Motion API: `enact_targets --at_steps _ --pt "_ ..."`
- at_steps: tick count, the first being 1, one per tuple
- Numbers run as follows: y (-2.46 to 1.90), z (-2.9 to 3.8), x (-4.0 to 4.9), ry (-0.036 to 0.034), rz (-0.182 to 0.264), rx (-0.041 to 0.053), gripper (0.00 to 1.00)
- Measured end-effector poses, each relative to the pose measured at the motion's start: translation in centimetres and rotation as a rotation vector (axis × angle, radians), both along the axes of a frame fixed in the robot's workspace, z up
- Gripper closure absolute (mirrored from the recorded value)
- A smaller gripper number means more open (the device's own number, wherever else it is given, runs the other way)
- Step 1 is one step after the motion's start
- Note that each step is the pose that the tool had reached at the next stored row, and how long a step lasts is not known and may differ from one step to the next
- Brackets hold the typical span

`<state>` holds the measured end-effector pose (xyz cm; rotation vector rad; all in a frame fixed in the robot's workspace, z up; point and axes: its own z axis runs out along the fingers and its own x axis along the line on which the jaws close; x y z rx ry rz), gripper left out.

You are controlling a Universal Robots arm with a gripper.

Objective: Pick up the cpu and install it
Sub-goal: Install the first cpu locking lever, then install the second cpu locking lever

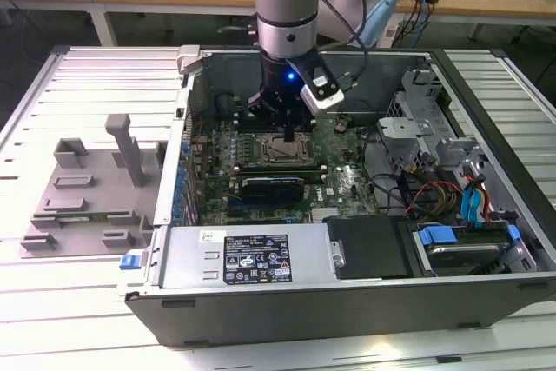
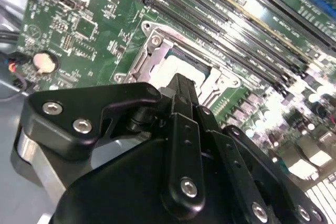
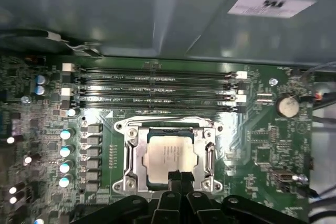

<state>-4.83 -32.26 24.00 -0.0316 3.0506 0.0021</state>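
The cpu (image 3: pixel 170 152), a small square chip with a pale metal top, lies flat in the open socket frame (image 3: pixel 131 153) on the green motherboard (image 3: pixel 262 145). In both wrist views my gripper (image 3: pixel 179 174) hangs over the chip's edge, its black fingers pressed together and their tips at or just above the chip's surface. Whether they touch it I cannot tell. The second wrist view shows the cpu (image 2: pixel 185 68) just beyond my gripper (image 2: pixel 180 82). In the exterior view my gripper (image 1: pixel 287 137) reaches down into the computer case (image 1: pixel 347 301) over the socket (image 1: pixel 271 152).
Memory slots (image 3: pixel 157 90) run beside the socket. A long black module (image 1: pixel 274 187) sits in front of it. A grey plastic tray with upright posts (image 1: pixel 87 188) stands on the exterior view's left. Drive cages and cables (image 1: pixel 443 180) fill the case's right side.
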Motion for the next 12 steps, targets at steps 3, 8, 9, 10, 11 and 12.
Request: enact_targets --at_steps 3,8,9,10,11,12 --pt "0.0 0.44 0.0 -0.0001 0.0 0.0 0.89" --pt "0.0 0.44 0.0 0.0 0.0 -0.001 0.89" --pt "0.01 0.48 0.0 0.0001 0.0 -0.0012 0.89" --pt "0.0 0.57 0.0 0.0001 0.0 -0.0011 0.89" --pt "0.0 0.67 0.0 0.0 0.0 -0.0011 0.89" --pt "0.0 0.76 0.0 0.0001 0.0 -0.0011 0.89"
